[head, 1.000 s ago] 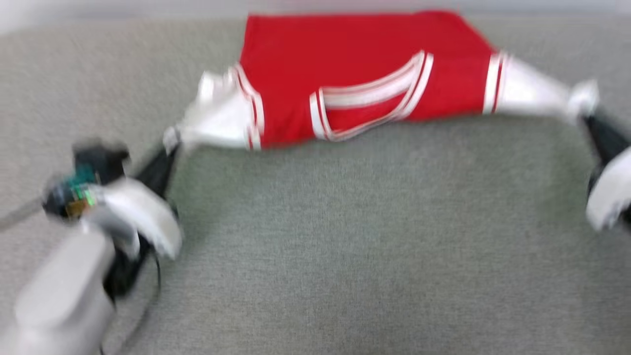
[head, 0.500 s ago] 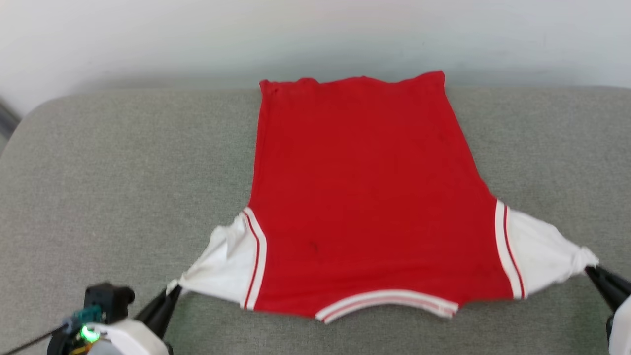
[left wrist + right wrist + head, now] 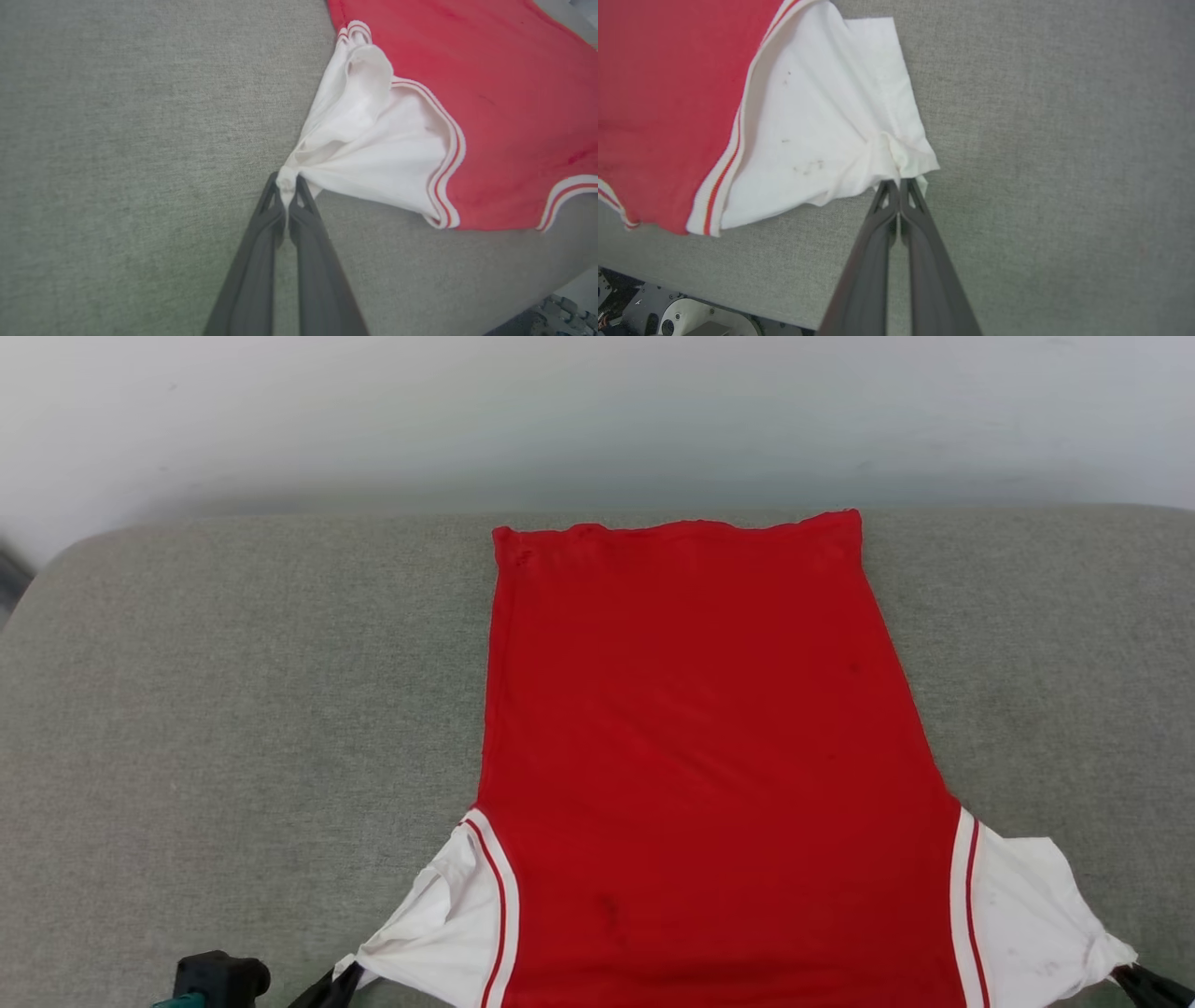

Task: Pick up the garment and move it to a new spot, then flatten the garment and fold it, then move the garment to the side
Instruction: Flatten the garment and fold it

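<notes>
The garment point(image 3: 700, 756) lies spread on the grey cushioned surface point(image 3: 233, 709), plain red side up, hem toward the far wall; its letters and number are hidden. My left gripper point(image 3: 344, 973) point(image 3: 286, 183) is shut on the bunched tip of the white left sleeve point(image 3: 364, 163). The right gripper point(image 3: 1120, 973) point(image 3: 899, 183) is likewise shut on the pinched corner of the white right sleeve point(image 3: 822, 126). Both sleeves are pulled outward, and the striped trim point(image 3: 448, 158) runs along each shoulder seam.
A pale wall point(image 3: 597, 411) rises behind the surface's far edge. The near edge of the surface point(image 3: 738, 298) drops off toward the robot's base point(image 3: 682, 317). Bare grey fabric stretches to both sides of the garment.
The head camera has tilted up, so the picture shifted down. The garment now lies stretched out flat and long, with both grippers still pinching the sleeves near the bottom corners.
</notes>
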Controlling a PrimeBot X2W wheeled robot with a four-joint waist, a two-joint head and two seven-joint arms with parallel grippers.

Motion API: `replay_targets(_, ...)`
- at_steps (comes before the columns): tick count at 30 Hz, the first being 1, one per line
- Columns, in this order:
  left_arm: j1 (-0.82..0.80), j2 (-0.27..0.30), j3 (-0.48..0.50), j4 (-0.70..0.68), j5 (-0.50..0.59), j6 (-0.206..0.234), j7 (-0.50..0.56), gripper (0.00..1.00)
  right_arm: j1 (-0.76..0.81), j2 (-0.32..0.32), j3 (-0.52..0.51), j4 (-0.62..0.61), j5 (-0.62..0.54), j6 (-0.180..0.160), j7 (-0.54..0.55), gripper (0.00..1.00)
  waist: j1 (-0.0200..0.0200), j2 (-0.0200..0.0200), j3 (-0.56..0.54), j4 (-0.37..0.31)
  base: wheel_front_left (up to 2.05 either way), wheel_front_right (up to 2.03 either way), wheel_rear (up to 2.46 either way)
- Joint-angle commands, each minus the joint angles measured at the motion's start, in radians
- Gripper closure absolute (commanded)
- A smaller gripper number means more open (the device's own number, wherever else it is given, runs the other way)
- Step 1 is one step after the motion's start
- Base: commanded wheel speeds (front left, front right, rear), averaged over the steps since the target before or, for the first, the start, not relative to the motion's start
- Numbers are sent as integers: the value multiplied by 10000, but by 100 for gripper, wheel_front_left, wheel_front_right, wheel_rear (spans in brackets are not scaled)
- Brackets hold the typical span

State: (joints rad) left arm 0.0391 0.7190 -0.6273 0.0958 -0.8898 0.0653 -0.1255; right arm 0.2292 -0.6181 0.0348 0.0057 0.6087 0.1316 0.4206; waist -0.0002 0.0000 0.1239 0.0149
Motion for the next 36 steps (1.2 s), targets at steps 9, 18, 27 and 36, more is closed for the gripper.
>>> replay_targets(9, -566, 184, -453, -1155, 153, -298, 967, 100, -689, 427, -1177, -1070, 61, -13, 1441, 0, 2, 0, 582, 577, 0, 0, 0)
replay_targets(18, -1168, 631, -784, -2918, 615, -237, 2050, 100, -3107, 486, -1970, -2435, 142, -13, 4145, 0, 2, 0, 2035, 1601, 0, 0, 0)
replay_targets(27, -2225, 631, -964, -4484, 1438, -326, 2531, 100, -7596, 327, -1673, -1119, -1187, -13, 6877, 0, 2, 0, 3672, 3057, 0, 0, 0)
replay_targets(36, -2990, 373, -1235, -5050, 2137, -528, 2686, 100, -10558, 187, -2430, 759, -3017, -11, 9768, 0, 2, 0, 4644, 4340, 0, 0, 0)
